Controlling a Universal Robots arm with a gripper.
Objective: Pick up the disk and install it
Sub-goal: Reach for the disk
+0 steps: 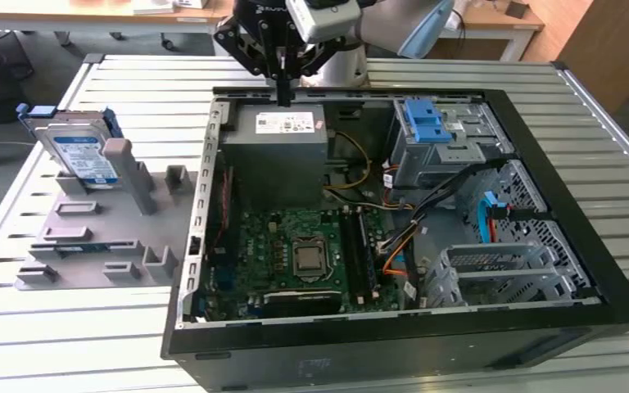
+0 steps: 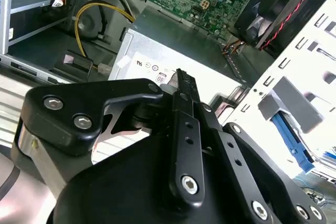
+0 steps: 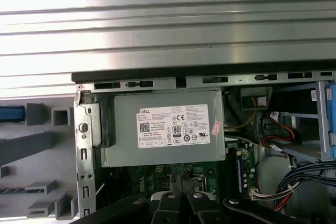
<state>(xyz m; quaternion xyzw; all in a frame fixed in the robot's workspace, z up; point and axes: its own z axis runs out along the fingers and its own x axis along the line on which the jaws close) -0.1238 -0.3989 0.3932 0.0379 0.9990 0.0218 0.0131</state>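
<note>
We see the gripper [image 1: 285,97] above the power supply [image 1: 282,155] at the far edge of the open computer case [image 1: 402,344], its fingers pressed together and holding nothing. The disk [image 1: 83,153] stands upright in the grey holder [image 1: 91,237] at the exterior view's left of the case.

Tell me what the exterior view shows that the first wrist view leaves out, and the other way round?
Exterior view: the disk standing on edge, label showing, in the grey holder beside the computer case, plus the processor socket on the motherboard. First wrist view: a straight-down look at the table slats just behind the case's rear wall, where the arm stands in the exterior view. Shared: the grey power supply with its white sticker, and the shut, empty gripper hanging above it.
</note>
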